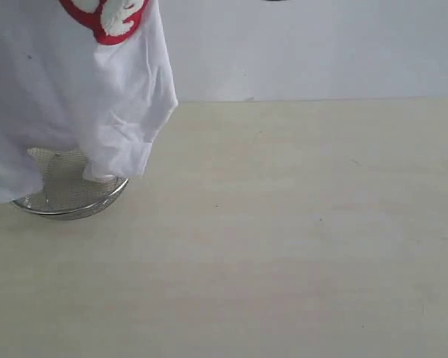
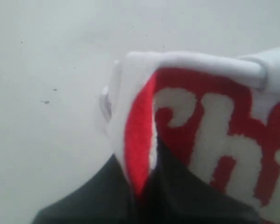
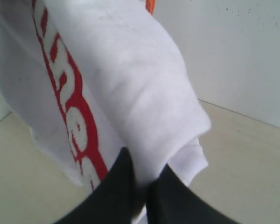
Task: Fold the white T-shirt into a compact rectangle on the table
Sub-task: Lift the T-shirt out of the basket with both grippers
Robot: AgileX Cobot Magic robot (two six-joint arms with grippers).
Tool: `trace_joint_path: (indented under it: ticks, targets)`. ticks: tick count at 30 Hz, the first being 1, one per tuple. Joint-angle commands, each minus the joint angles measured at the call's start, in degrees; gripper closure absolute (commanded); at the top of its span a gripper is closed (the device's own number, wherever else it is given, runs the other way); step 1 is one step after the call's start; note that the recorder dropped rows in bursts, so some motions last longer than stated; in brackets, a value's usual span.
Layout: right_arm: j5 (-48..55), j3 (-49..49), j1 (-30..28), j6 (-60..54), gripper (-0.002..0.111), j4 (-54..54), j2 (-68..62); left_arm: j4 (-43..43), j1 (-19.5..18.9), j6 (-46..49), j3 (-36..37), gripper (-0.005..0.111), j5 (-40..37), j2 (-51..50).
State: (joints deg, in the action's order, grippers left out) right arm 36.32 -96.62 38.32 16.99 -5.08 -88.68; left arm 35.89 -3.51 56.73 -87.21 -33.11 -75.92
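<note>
The white T-shirt (image 1: pixel 67 89) hangs in the air at the left of the exterior view, its red band showing at the top edge. Its lower folds hang in front of the wire-mesh basket. Neither gripper shows in the exterior view. In the left wrist view my left gripper (image 2: pixel 147 179) is shut on a fold of the white T-shirt (image 2: pixel 210 126) at the red band with white lettering. In the right wrist view my right gripper (image 3: pixel 142 179) is shut on a thick white fold of the T-shirt (image 3: pixel 130 84), the red band running beside it and an orange tag at the frame's edge.
A round wire-mesh metal basket (image 1: pixel 67 194) stands on the table at the left, partly covered by the hanging shirt. A pale wall (image 1: pixel 321 45) rises behind the table's far edge.
</note>
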Motion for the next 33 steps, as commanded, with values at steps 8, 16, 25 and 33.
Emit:
trace_joint_path:
  ticks: [8,16,25,33]
  targets:
    - [0.1,0.1,0.0,-0.9,0.109,-0.6,6.6,5.6,0.1,-2.0,-0.8,0.102,0.6,5.9]
    - [1.8,0.1,0.0,-2.2,0.109,-0.6,10.5,6.7,0.1,-3.2,-0.8,0.102,-1.1,9.9]
    - [2.0,0.1,0.0,-2.3,0.109,-0.6,12.8,13.0,0.2,-3.2,-0.8,0.102,-3.2,12.4]
    - [2.6,0.0,0.0,-2.4,0.109,-2.0,15.6,17.2,0.2,-2.8,-1.0,0.102,-5.9,13.2]
